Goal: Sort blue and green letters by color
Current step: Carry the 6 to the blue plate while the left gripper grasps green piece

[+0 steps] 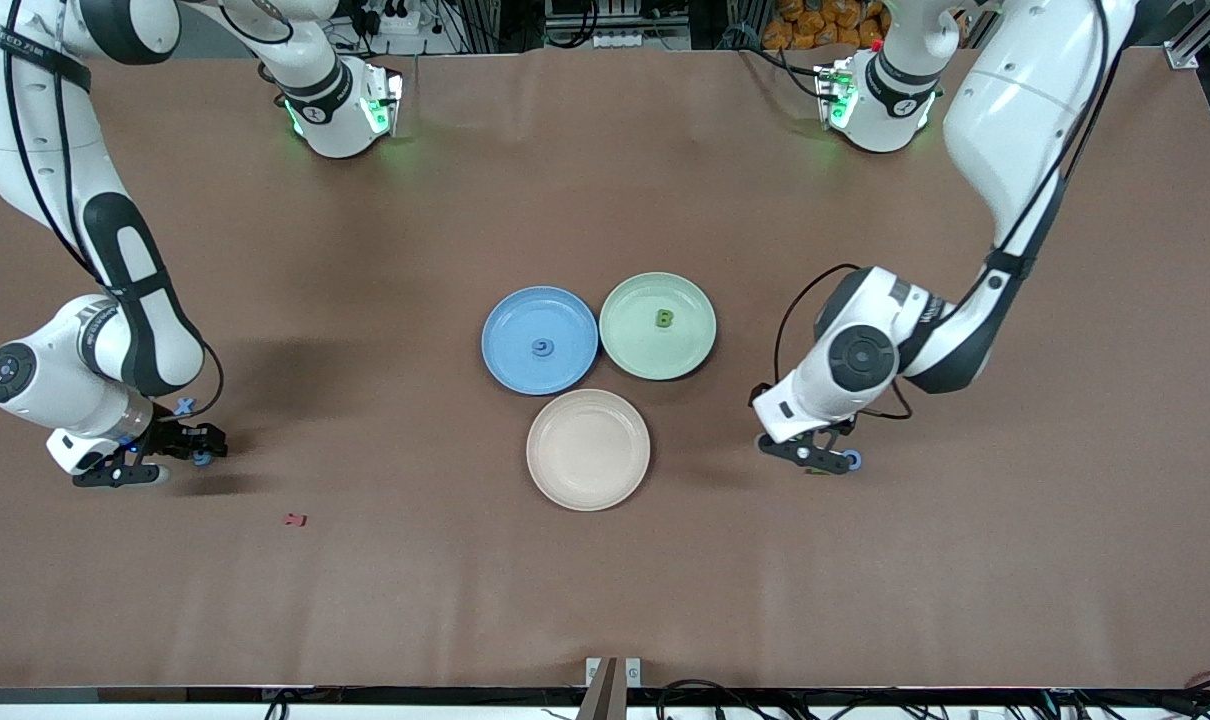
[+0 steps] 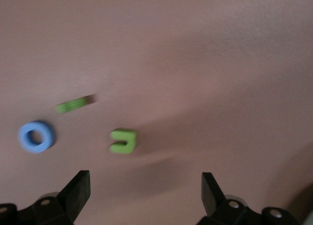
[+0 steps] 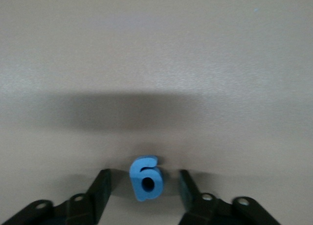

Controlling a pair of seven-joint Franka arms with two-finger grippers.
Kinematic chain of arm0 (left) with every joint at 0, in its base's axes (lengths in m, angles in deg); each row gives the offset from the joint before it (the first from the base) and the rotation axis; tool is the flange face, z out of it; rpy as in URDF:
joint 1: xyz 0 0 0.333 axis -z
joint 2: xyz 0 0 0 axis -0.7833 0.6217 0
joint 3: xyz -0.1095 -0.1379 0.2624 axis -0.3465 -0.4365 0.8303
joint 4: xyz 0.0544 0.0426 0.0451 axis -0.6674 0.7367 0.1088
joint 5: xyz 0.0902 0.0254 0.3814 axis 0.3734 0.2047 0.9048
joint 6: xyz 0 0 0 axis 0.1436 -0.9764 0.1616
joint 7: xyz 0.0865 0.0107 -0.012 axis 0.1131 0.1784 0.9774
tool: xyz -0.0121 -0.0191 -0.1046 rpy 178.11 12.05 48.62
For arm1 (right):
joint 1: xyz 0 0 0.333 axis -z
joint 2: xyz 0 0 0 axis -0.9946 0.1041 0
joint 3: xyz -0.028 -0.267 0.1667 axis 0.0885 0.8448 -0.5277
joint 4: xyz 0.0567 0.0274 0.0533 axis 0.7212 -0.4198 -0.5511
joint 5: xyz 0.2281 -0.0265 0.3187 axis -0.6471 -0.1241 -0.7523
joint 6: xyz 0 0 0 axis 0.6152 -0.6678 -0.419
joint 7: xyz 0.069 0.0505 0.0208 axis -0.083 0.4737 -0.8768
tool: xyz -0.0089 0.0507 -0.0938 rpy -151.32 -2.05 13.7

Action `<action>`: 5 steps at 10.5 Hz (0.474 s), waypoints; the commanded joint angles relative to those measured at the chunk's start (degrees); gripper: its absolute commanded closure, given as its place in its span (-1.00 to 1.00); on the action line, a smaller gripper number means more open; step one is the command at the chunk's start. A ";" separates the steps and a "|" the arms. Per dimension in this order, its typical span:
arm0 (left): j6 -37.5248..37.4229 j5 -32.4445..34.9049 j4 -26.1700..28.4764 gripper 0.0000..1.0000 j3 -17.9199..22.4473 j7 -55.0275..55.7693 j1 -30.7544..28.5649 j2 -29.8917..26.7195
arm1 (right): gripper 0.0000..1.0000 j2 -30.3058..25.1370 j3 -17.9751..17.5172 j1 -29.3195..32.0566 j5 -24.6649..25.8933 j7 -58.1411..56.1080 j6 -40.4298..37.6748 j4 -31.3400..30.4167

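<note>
Three plates cluster mid-table: blue plate (image 1: 513, 362) beside green plate (image 1: 630, 350), beige plate (image 1: 588, 475) nearer the front camera. Small dark red letter (image 1: 295, 520) lies toward the right arm's end, well in from the table's (image 1: 605, 600) front edge.

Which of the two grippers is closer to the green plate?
Left. The left gripper is low over the table beside a blue ring, a short way from the green plate. The right gripper is down at the right arm's end, straddling a blue piece.
</note>
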 commanded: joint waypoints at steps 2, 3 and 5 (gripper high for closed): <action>5.04 2.75 1.45 -1.00 -0.28 -0.27 -0.87 2.87 | 0.80 0.42 1.11 -1.21 -0.14 0.99 0.24 -0.22; 5.04 2.75 1.46 -1.00 -0.28 -0.35 -0.87 3.13 | 0.84 -0.01 1.28 -1.29 -0.66 1.08 -0.19 -0.14; 5.04 3.01 1.11 -0.95 -0.28 -0.44 -0.96 3.22 | 0.90 -3.34 3.03 -5.40 -0.84 5.79 -2.64 -0.74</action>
